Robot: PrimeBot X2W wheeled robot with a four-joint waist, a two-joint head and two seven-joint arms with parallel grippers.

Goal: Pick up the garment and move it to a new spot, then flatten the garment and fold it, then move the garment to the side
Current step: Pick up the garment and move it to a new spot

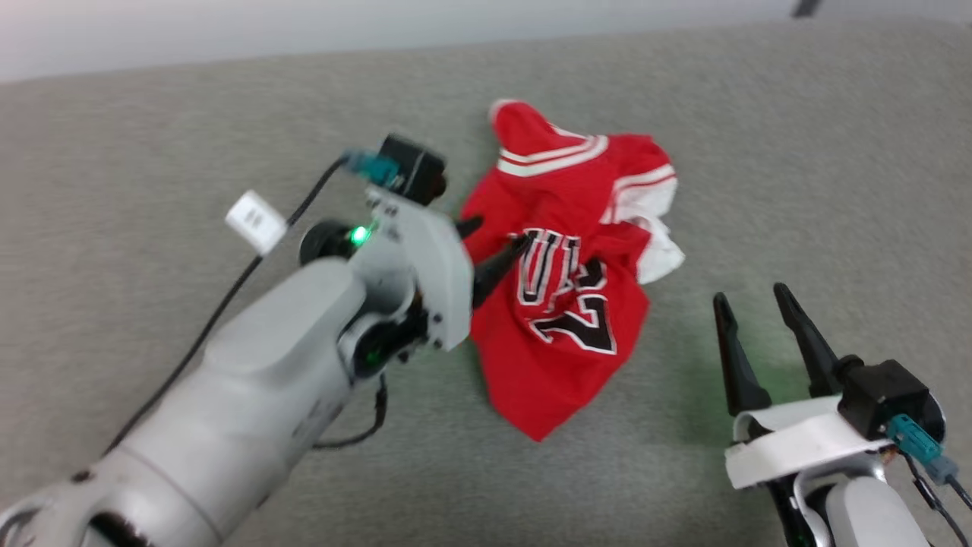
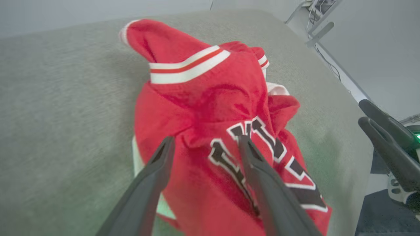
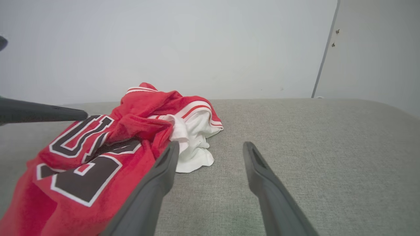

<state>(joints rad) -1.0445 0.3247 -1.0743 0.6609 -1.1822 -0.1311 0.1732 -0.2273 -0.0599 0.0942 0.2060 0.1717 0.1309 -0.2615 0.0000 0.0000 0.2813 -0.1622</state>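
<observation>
Garment: a red jersey with white striped trim and black, white-outlined letters. It lies crumpled just above the middle of the head view on the grey padded surface, with a white sleeve spilling out on its right side.

The left gripper reaches in from the lower left with its fingers spread. In the left wrist view they straddle a raised ridge of cloth at the lettering, one tip on plain red and the other on a black letter. Nothing is pinched yet, and I cannot tell whether the tips actually press into the fabric.

The right gripper sits at the lower right, also spread and holding nothing. It is over bare surface, just beside the jersey's right edge. In its own wrist view the white sleeve lies just past the left fingertip.

The main risks, as I judge them:
- **Shallow bite:** closing here may catch only the top layer of the ridge. The cloth could then slide out on the lift, or the jersey could unroll unevenly.
- **Mid-chest grab:** the jersey would probably hang as a bundle with its sleeves tangled inside, which makes flattening harder.
- **Driving too low:** the tips could dig into the soft surface and snag it.
- **Sweeping toward the lower right:** the left arm could come close to the waiting right fingers.
</observation>
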